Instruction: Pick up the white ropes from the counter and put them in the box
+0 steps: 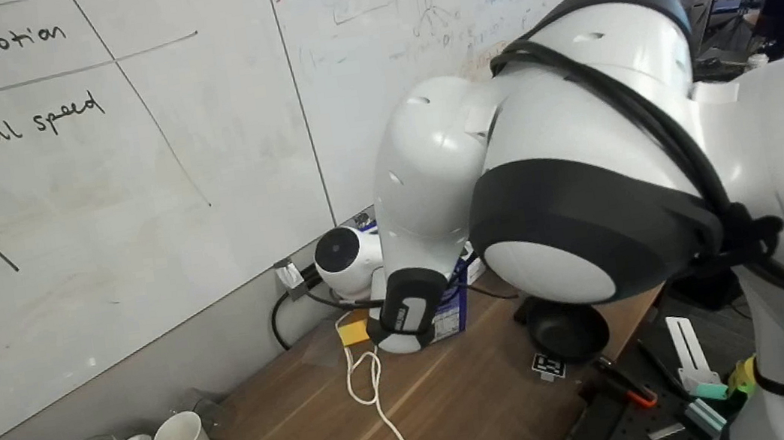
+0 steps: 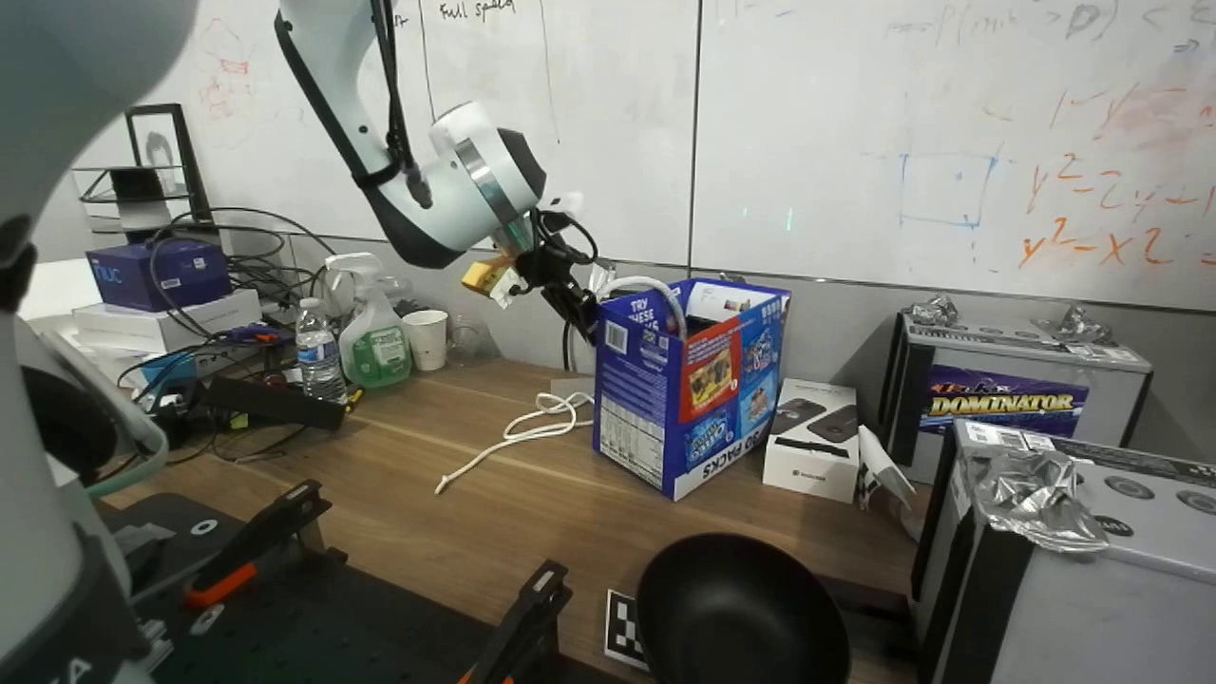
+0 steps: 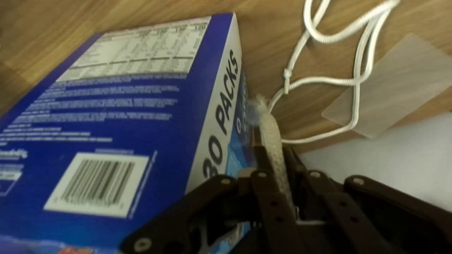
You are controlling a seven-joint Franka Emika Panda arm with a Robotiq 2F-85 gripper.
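Jaws fill the near foreground of the wrist view. They stand close together, with a thick white rope (image 3: 270,135) filling the narrow gap; they appear to have hold of it, firmness unconfirmed. One end of that rope projects past the jaws, blurred. In an exterior view, what appears to be the same rope arches over the rim of the box (image 2: 636,380); whether its far end hangs inside or out cannot be determined. The jaws sit beside the box, outside the opening. A thin white rope (image 3: 357,82) lies looped on the desk (image 2: 532,513) just beside the box, not yet collected, partly across a clear sheet (image 3: 393,86).

Risks noted. First, release at this position: with the gripped part outside the rim, the thick white rope could slide off and drop to the desk. Second, contact: sideways or downward travel may press the box, which looks light, and shove or tip it toward the white carton (image 2: 812,442) standing just beside it. Third, snagging: the thin white rope passes out of sight behind the thick one; if the two are tangled, a lift would drag both, and possibly the clear sheet. Fourth, sighting: the wrist view gives no clear sight of the opening, so a misjudged height could foul the rim.
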